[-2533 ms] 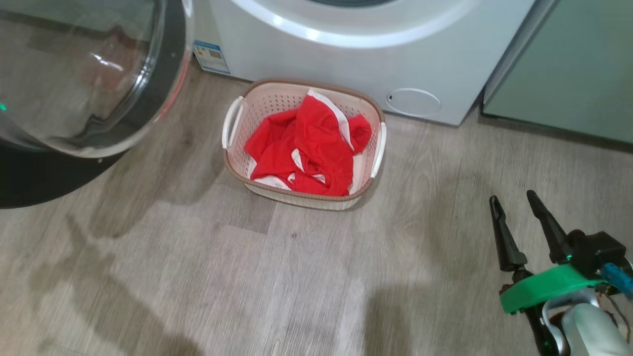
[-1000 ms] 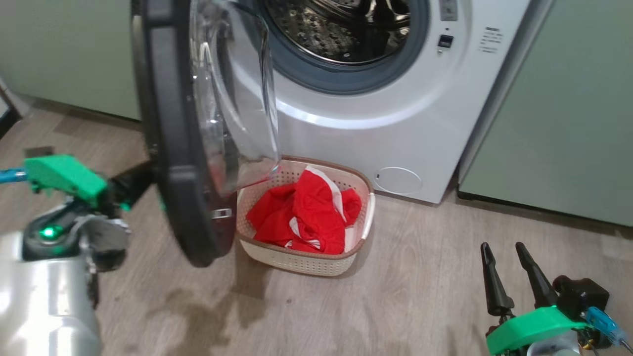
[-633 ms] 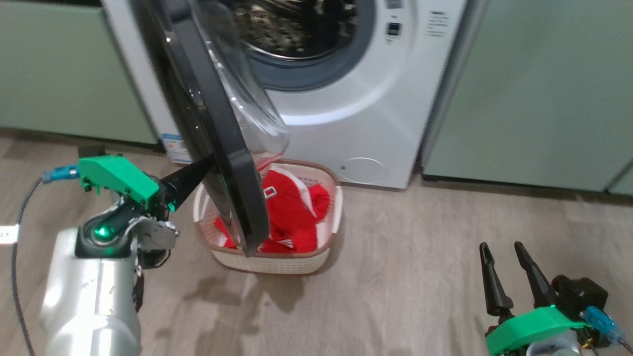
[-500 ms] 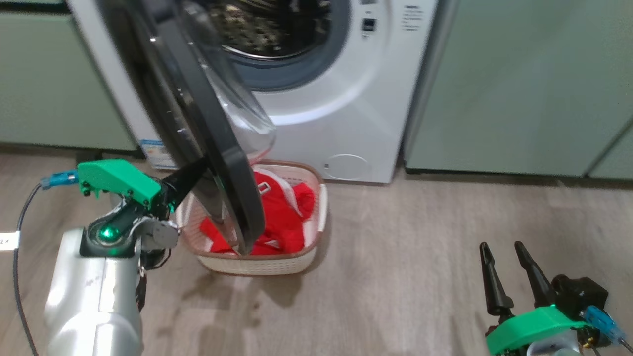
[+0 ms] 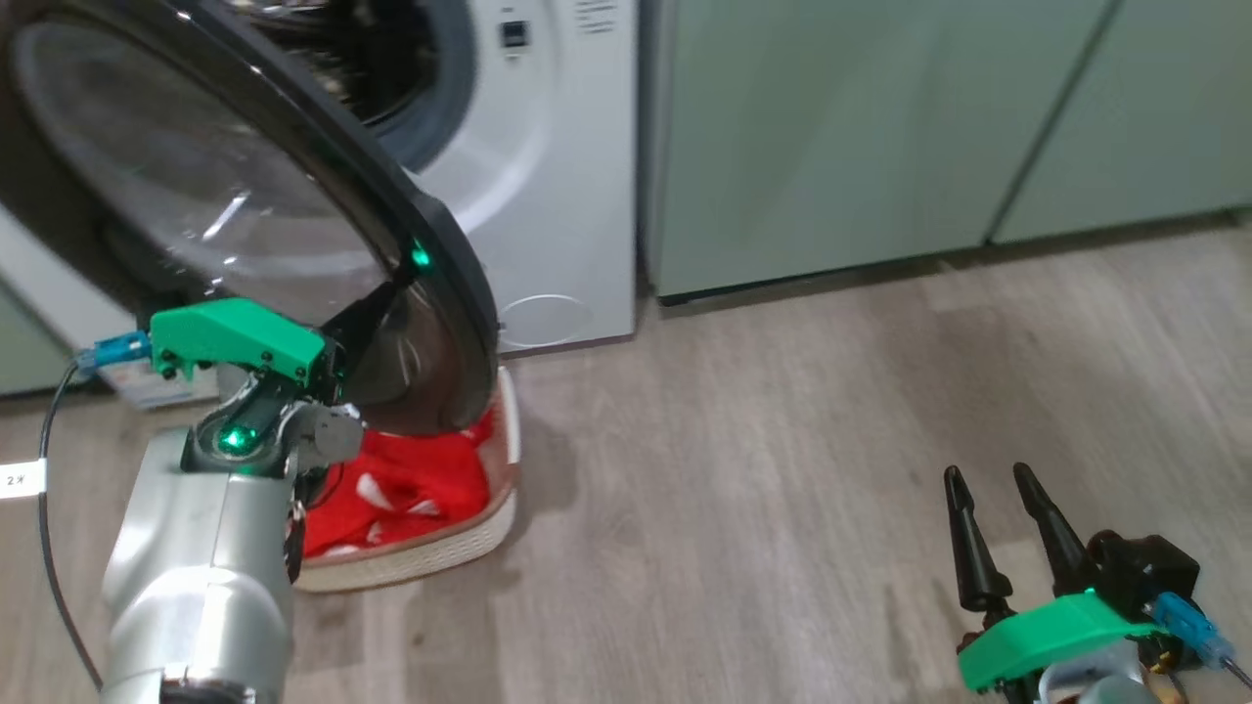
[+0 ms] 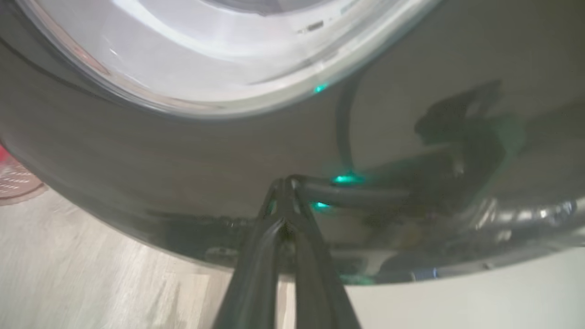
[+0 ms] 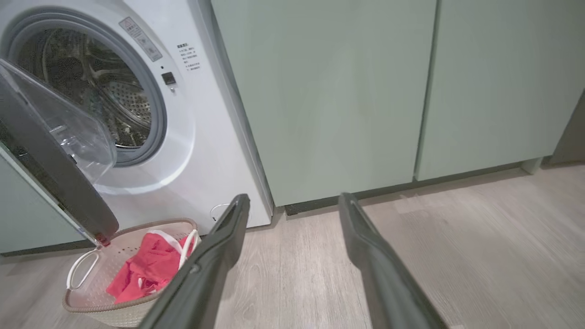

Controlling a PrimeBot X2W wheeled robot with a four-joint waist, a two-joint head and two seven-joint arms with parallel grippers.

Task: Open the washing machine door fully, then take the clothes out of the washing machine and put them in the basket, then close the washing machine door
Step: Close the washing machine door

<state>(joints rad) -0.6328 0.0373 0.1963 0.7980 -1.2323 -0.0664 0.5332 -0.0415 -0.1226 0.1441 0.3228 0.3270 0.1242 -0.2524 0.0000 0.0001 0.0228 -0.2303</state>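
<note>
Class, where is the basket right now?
In the head view the basket sits on the floor at lower left, in front of the washing machine, beneath the open washing machine door, with the clothes inside.

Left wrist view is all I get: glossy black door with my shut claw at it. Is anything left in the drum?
Observer: In the right wrist view, the part of the drum that shows is bare metal, no fabric.
Operator: Where did the clothes end up?
Observer: The red clothes lie in the basket on the floor in front of the washing machine.
Operator: How far from shut is the door?
Observer: The washing machine door stands well open, its lower edge just above the basket.
</note>
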